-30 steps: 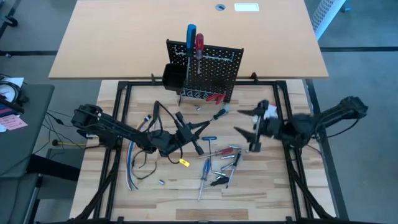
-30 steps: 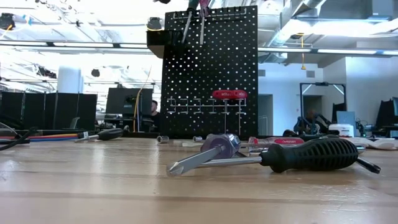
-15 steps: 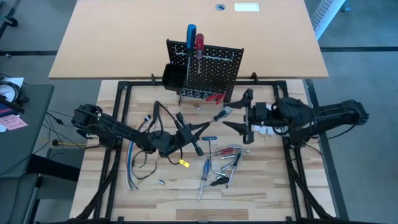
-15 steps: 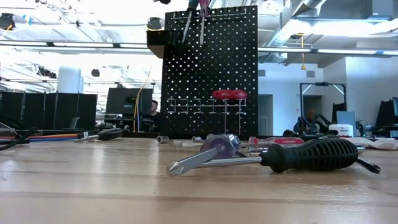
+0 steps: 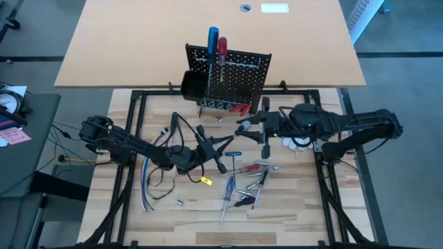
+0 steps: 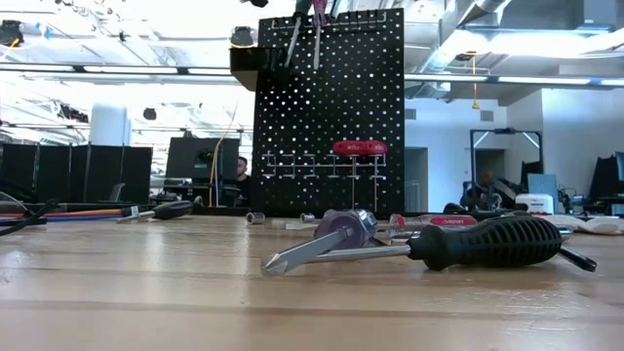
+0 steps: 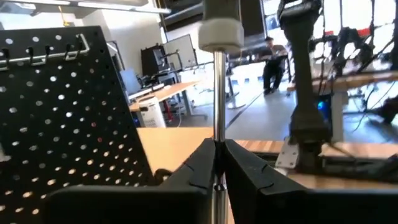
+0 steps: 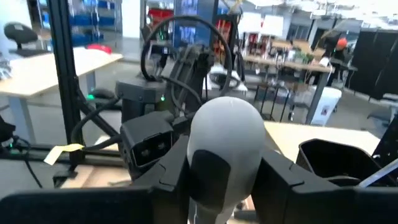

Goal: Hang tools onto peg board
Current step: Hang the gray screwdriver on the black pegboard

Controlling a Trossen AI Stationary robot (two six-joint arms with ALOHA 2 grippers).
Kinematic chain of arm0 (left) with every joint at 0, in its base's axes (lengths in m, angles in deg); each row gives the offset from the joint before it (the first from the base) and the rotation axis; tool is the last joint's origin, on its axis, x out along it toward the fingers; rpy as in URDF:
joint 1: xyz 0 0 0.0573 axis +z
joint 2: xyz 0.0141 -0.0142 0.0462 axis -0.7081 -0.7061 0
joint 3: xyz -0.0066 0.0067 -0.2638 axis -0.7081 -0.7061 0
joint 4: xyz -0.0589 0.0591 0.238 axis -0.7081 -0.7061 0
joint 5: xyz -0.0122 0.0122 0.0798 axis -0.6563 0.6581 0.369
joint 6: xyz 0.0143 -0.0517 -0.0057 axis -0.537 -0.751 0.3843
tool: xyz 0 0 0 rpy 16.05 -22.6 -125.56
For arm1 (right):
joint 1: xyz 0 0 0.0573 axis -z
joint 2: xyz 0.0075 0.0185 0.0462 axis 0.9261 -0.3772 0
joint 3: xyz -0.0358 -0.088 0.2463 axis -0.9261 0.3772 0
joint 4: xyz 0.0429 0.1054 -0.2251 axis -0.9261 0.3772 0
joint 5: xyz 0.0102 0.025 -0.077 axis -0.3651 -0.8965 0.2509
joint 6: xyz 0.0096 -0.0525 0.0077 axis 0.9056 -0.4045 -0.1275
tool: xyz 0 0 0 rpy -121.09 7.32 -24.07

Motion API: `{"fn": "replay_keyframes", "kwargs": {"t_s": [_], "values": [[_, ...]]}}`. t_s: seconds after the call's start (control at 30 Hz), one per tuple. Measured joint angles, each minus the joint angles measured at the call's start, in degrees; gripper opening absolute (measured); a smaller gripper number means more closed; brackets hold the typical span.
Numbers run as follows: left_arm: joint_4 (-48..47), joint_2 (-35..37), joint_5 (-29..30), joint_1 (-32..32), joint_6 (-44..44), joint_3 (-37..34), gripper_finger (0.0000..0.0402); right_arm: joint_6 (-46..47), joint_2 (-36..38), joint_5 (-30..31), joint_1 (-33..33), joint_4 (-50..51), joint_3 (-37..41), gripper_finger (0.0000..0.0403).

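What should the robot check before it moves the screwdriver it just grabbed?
1. Right tool has a finger on each side of the grey screwdriver handle: ok.
2. That grip is tight enough to lift: cannot tell.
3. Left tool is shut on its metal shaft, still in the way: not ok.
4. Peg board stands upright: ok.
5. Empty hooks beside the red pliers: ok.
6. Clear path from the right tool to the board: cannot tell.
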State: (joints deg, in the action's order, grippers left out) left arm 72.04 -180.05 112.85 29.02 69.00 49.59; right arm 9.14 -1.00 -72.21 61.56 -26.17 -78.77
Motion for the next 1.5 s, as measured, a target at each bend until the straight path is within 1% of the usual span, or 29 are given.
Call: {"fn": "replay_keyframes", "kwargs": {"t_s": [0.1, 0.2, 0.27, 0.37, 0.47, 0.57, 0.67, 0.77, 0.83, 0.93, 1.3, 1.5], "values": [[-7.1, 1.0, 5.1, -0.4, -0.6, 0.0, 0.0070, 0.6, -2.4, 0.0, 2.2, 4.9, -6.3, 0.0122], [-17.2, 2.8, 10.4, -1.1, -4.1, -0.2, 0.0112, 0.8, -5.2, 0.2, 5.7, 10.2, -13.8, 0.0122], [-24.5, 4.5, 12.3, -1.4, -8.6, -0.2, 0.0135, 0.8, -7.9, 0.2, 8.4, 14.7, -19.0, 0.0122], [-34.4, 6.5, 12.7, -1.4, -14.8, -0.2, 0.0160, 0.6, -12.8, 0.2, 12.3, 21.4, -27.1, 0.0122], [-41.5, 8.2, 12.9, -1.2, -19.6, -0.2, 0.0171, 0.7, -17.3, -1.2, 16.6, 27.7, -35.6, 0.0122], [-47.1, 10.2, 14.5, -1.1, -22.8, -0.2, 0.0172, 0.8, -21.5, -3.1, 20.7, 32.6, -43.1, 0.0122], [-53.3, 12.1, 15.9, -1.4, -26.5, -0.2, 0.0170, 0.4, -25.4, -3.1, 23.8, 36.3, -48.8, 0.0122], [-58.3, 13.9, 16.3, -1.8, -30.3, -0.2, 0.0169, 0.0, -28.0, -4.2, 25.7, 37.8, -53.0, 0.0122], [-60.5, 14.6, 16.3, -2.0, -32.1, -0.2, 0.0169, 0.6, -28.9, -4.9, 26.9, 37.9, -55.2, 0.0122], [-60.8, 14.9, 16.4, -2.0, -32.9, -0.2, 0.0169, 0.9, -29.7, -5.0, 28.5, 39.1, -57.1, 0.0122], [-60.8, 14.9, 16.4, -2.0, -33.0, -0.2, 0.0169, 3.0, -29.9, -5.2, 31.6, 39.2, -57.0, 0.0122], [-60.8, 14.9, 16.4, -2.0, -33.2, -0.2, 0.0169, 3.0, -30.7, -4.6, 31.9, 39.0, -57.0, 0.0122]]}}
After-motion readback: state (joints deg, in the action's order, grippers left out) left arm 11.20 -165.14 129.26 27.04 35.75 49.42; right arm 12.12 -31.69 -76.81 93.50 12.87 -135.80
